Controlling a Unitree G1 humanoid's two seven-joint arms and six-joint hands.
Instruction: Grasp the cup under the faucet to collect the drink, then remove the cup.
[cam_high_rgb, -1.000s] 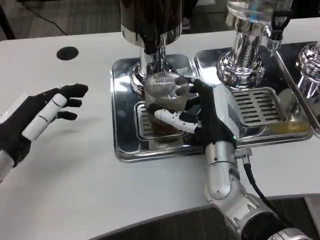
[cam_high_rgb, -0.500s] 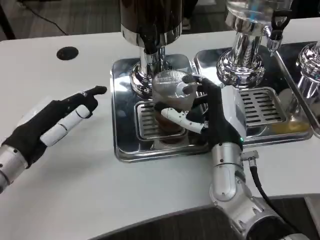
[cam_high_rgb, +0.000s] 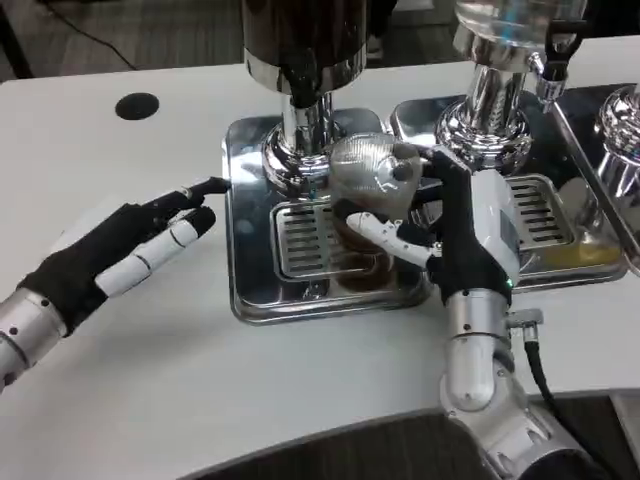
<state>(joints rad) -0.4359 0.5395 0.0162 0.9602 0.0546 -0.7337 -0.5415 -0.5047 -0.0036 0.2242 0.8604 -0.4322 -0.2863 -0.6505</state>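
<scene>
A clear plastic cup with dark drink at its bottom is held by my right hand, fingers wrapped around its lower half. The cup stands tilted over the right part of the drip grille, to the right of the dark dispenser's faucet. My left hand lies open and flat above the white table, fingertips almost touching the left rim of the steel tray.
A second dispenser with a chrome base and its own drip grille stands to the right; a third one is at the right edge. A black round hole marks the table at back left.
My right hand has carried the cup rightward, away from under the faucet. My left hand has moved right toward the tray and stretched out flatter.
</scene>
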